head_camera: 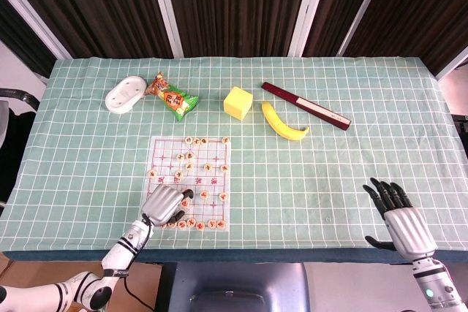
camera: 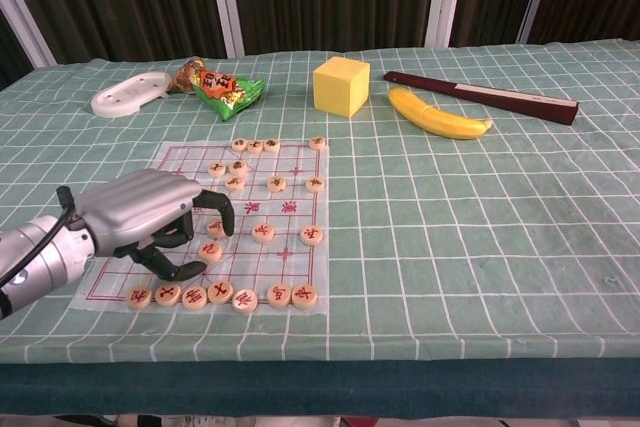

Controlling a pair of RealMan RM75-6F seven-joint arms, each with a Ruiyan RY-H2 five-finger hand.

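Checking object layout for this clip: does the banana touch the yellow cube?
No, in the head view the banana lies apart from the yellow cube, with bare tablecloth between them.

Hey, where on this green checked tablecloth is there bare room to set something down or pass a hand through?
Bare cloth runs from the printed chess board rightward to the right hand, below the yellow banana. The far strip behind the white dish is free too. It is crowded where the left hand hovers over the round wooden chess pieces.
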